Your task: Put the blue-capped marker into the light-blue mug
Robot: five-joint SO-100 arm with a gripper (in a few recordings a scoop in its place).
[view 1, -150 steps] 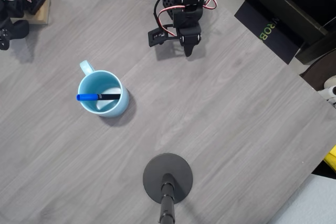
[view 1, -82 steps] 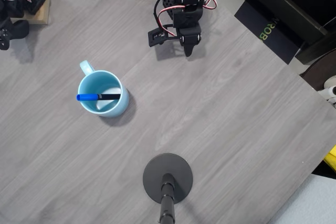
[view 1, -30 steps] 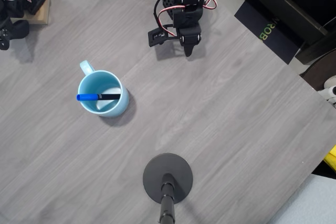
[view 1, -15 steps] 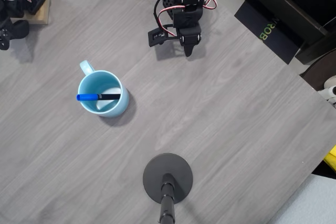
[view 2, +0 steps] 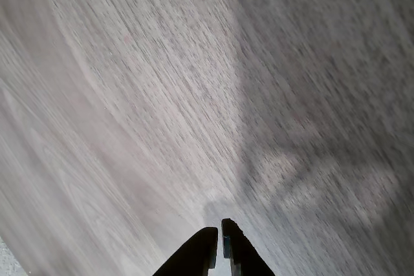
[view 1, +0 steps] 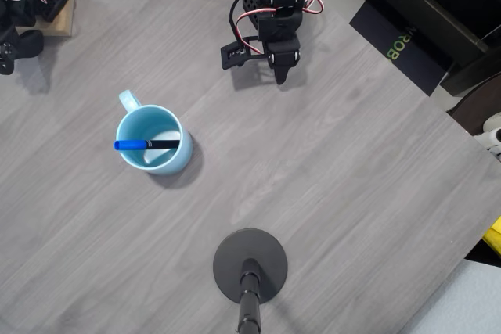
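Bare tabletop (view 1: 329, 162) — mug (view 1: 174, 163), stand base (view 1: 250, 260) aside

Overhead view: straight down from high up onto the grey wood-grain table (view 1: 329, 185). Wrist view: close, angled down at the same tabletop (view 2: 129, 95).
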